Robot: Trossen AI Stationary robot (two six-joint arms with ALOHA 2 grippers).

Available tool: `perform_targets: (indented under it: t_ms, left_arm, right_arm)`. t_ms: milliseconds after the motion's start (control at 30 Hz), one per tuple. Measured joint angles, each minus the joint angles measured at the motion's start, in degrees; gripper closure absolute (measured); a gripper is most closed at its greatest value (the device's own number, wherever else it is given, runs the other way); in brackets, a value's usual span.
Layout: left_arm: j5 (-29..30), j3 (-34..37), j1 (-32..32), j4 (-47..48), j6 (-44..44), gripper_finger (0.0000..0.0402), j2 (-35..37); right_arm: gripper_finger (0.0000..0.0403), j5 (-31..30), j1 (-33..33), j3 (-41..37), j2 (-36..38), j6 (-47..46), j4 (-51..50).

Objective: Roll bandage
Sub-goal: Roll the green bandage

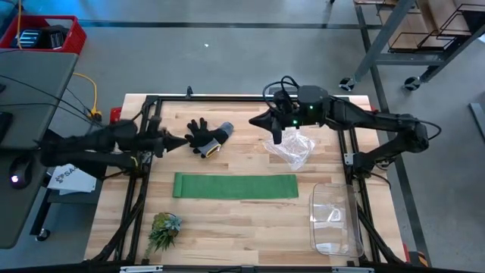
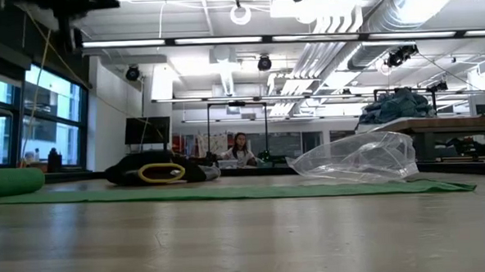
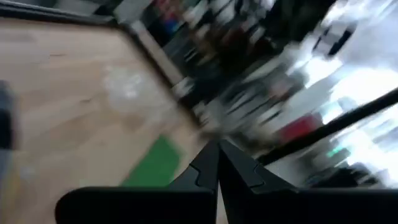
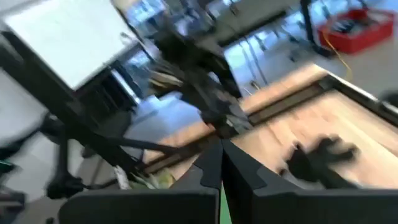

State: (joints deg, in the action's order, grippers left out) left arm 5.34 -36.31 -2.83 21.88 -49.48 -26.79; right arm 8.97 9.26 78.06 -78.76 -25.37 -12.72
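The bandage point(image 1: 236, 186) is a long green strip, unrolled and lying flat along the middle of the wooden table; the low view shows it as a thin green band point(image 2: 228, 192). My left gripper point(image 1: 182, 140) is shut and hovers over the table's left part, beyond the strip's left end, pointing at a black-and-grey glove point(image 1: 208, 136). In its wrist view the shut fingertips point(image 3: 217, 146) meet to the right of a patch of the bandage point(image 3: 155, 165). My right gripper point(image 1: 254, 121) is also shut, held above the table's far middle and pointing left. Neither gripper holds anything.
A crumpled clear plastic bag point(image 1: 290, 149) lies beyond the strip's right end. A clear plastic container point(image 1: 333, 220) stands at the near right, and a spiky green plant tuft point(image 1: 163, 230) at the near left. A person point(image 2: 241, 148) sits far back in the room.
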Motion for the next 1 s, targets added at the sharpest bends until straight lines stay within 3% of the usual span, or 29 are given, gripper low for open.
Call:
perform_targets:
  t_ms: [67,133,267,400,600,800,900,1000]
  left_arm:
    - [0.95,-9.73,0.00,16.52,-0.29,0.0401,-6.74]
    - [1.89,-16.31,0.59,33.01,-6.17,0.0401,-13.00]
    - [0.07,-18.16,4.95,47.46,-19.45,0.0401,-18.41]
    - [-5.56,-12.30,10.95,46.93,-31.51,0.0401,-19.86]
    - [-6.57,-4.38,19.14,45.88,-45.04,0.0401,-21.20]
    - [-1.55,-4.06,24.39,45.69,-51.40,0.0401,-26.28]
    - [-1.19,-4.13,25.72,44.87,-52.88,0.0401,-29.32]
    - [-1.09,-4.12,26.76,42.80,-53.91,0.0401,-32.07]
  right_arm:
    - [0.0403,0.40,0.86,0.00,0.59,-0.15,-3.99]
    - [0.0403,0.52,1.09,0.00,0.89,-0.07,-7.97]
    - [0.0403,0.31,0.78,-0.04,0.96,0.88,-15.14]
    - [0.0403,0.11,0.38,-0.04,-0.76,-2.93,-22.50]
    - [0.0403,3.20,-2.27,-0.13,-8.00,-4.31,-26.57]
    - [0.0403,7.24,-5.62,-0.13,-18.11,-7.74,-17.75]
    - [0.0403,12.11,-7.61,-0.13,-24.51,-9.02,-8.74]
    - [0.0403,13.01,-9.11,-0.13,-29.52,-11.47,0.17]
